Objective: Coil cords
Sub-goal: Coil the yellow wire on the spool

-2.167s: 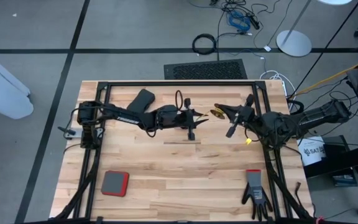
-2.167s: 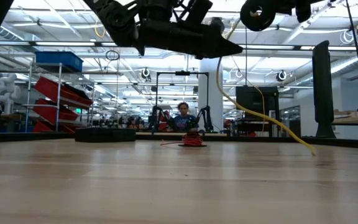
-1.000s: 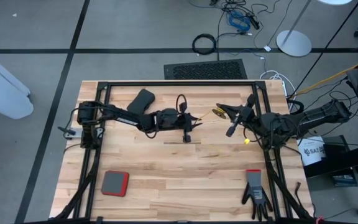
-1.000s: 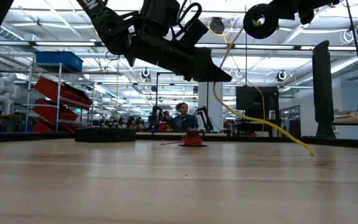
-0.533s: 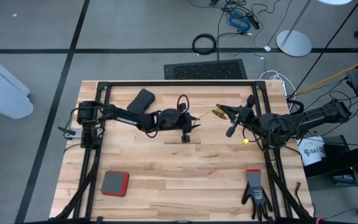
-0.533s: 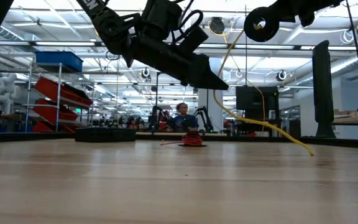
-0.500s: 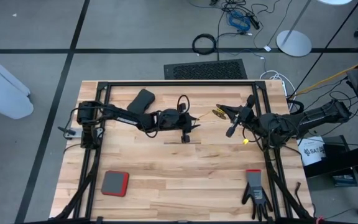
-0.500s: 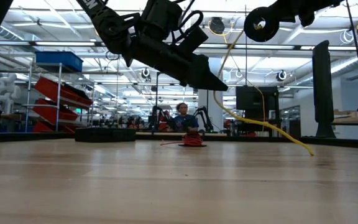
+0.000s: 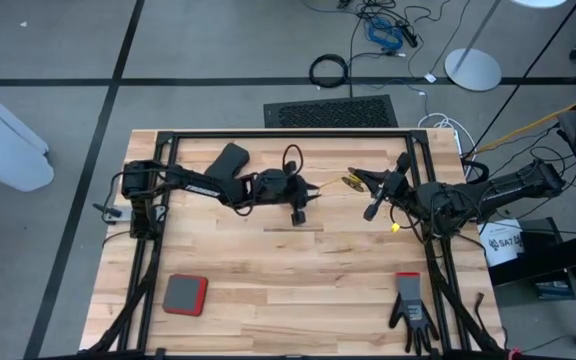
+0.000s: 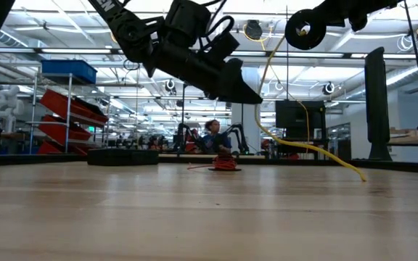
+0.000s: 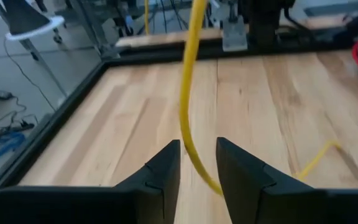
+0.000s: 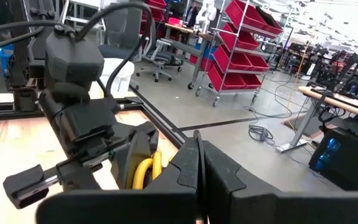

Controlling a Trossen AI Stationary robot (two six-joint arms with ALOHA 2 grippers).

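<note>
While the right pincer (image 9: 351, 179) stays pressed together on the reel (image 10: 301, 27), holding it up in the air, the left pincer (image 11: 197, 163) has lowered and pulled back a little, its fingers slightly spread with the yellow cord (image 11: 188, 93) running loosely between them. That slack suggests it is guiding, not pulling. The red cord (image 10: 223, 163) waits on the table (image 9: 268, 280), well beyond both.

Yellow cord (image 11: 188, 93); reddish-orange cord (image 10: 223, 164); pale wood table (image 9: 298, 290); red pad (image 9: 184, 295); black glove (image 9: 411, 310).
</note>
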